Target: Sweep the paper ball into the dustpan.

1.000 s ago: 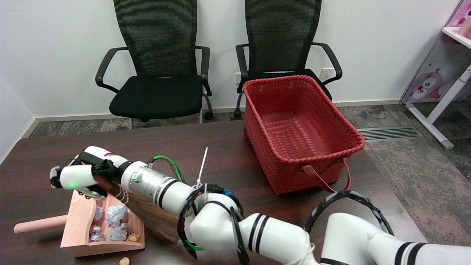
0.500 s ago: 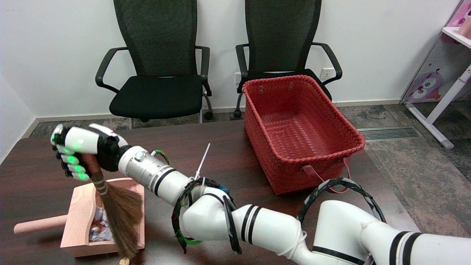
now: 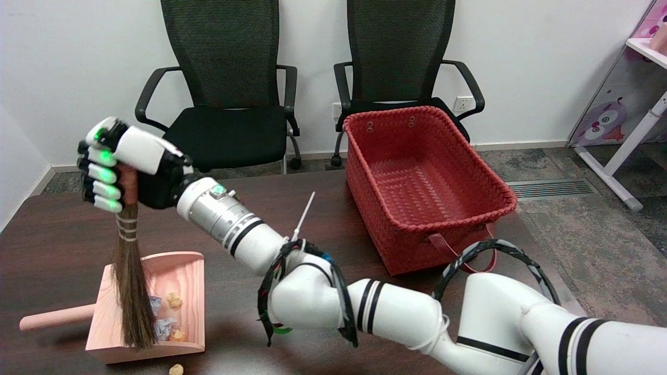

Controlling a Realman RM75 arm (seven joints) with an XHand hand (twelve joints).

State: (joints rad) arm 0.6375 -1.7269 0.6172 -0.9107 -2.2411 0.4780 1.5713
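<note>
My right hand [image 3: 122,174] is wrapped tight around the broom [image 3: 130,271] handle, bristles hanging straight down from my fingers into the dustpan [image 3: 182,265]. Below them, paper balls [image 3: 164,325] lie inside it; one paper ball [image 3: 176,369] sits on the table just outside its lip. Far right stands a red basket [image 3: 424,182].

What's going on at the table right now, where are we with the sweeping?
The right hand grips a small broom by its handle, bristles hanging down in front of the pink dustpan. Several paper balls already lie in the pan. One small yellowish ball sits on the table just outside the pan's near edge, not yet swept in.
</note>
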